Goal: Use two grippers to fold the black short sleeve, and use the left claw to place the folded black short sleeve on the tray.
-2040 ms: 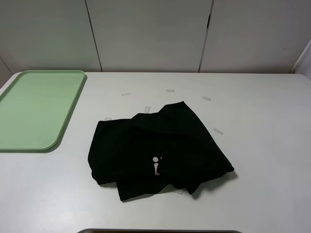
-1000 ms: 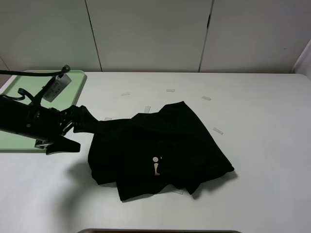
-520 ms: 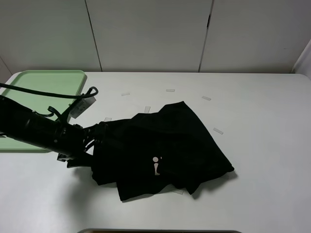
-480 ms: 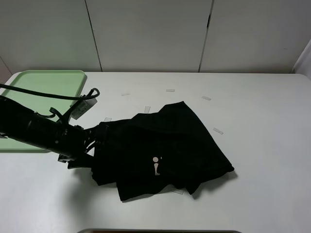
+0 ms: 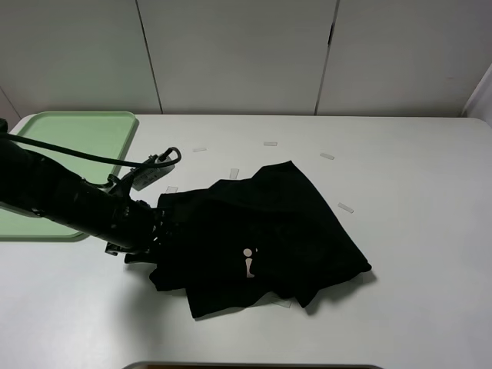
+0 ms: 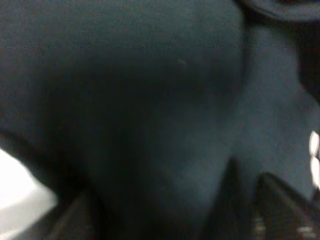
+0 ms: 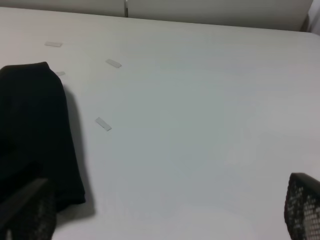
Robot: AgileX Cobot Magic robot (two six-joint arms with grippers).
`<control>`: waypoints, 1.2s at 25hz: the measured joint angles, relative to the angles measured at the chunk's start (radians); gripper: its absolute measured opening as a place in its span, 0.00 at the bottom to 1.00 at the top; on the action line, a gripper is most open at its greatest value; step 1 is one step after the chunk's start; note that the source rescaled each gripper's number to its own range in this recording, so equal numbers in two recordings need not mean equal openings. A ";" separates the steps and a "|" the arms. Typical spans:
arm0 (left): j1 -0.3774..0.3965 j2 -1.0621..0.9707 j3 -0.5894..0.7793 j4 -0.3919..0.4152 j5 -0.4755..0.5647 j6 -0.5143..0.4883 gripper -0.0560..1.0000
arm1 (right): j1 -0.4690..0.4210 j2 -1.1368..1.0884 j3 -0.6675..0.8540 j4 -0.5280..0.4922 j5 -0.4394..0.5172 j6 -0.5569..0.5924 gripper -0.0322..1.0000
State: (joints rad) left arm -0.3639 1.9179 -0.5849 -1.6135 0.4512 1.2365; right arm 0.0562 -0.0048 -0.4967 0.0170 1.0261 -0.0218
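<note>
The black short sleeve (image 5: 254, 238) lies folded in a rumpled heap at the table's middle, a small pale print showing on top. My left gripper (image 5: 151, 231) reaches in from the left and sits at the shirt's left edge, black against black. In the left wrist view dark blurred fabric (image 6: 150, 110) fills the space between its fingers (image 6: 280, 210), and I cannot tell how the jaws stand. The pale green tray (image 5: 69, 138) lies at the back left, partly behind the left arm. My right gripper (image 7: 165, 215) stands open over bare table, right of the shirt's edge (image 7: 30, 125).
Small strips of tape (image 5: 344, 207) lie on the white table (image 5: 415, 192) around the shirt's far side. White wall panels rise behind the table. The right arm does not show in the exterior high view.
The left arm has come in from the left past the tray and slid rightward onto the shirt's left edge. The shirt has barely shifted. The right gripper stays as it was.
</note>
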 joint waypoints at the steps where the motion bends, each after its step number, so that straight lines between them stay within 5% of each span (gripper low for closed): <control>1: -0.010 0.007 -0.007 0.000 -0.014 0.000 0.67 | 0.000 0.000 0.000 0.000 0.000 0.000 0.99; 8: -0.081 0.078 -0.048 -0.112 -0.022 0.030 0.23 | 0.000 0.000 -0.002 -0.004 0.000 0.000 0.99; 21: -0.083 0.053 -0.049 -0.039 -0.061 0.019 0.17 | 0.000 0.000 -0.002 -0.005 0.000 0.000 0.99; 26: -0.033 -0.099 -0.047 0.340 -0.141 -0.264 0.17 | 0.000 0.000 -0.002 -0.005 0.000 0.000 0.99; 30: 0.062 -0.227 -0.046 0.801 -0.144 -0.660 0.17 | 0.000 0.000 -0.002 -0.005 0.000 0.000 0.99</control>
State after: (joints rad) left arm -0.3023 1.6906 -0.6305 -0.8129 0.3073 0.5770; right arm 0.0562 -0.0048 -0.4986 0.0121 1.0264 -0.0218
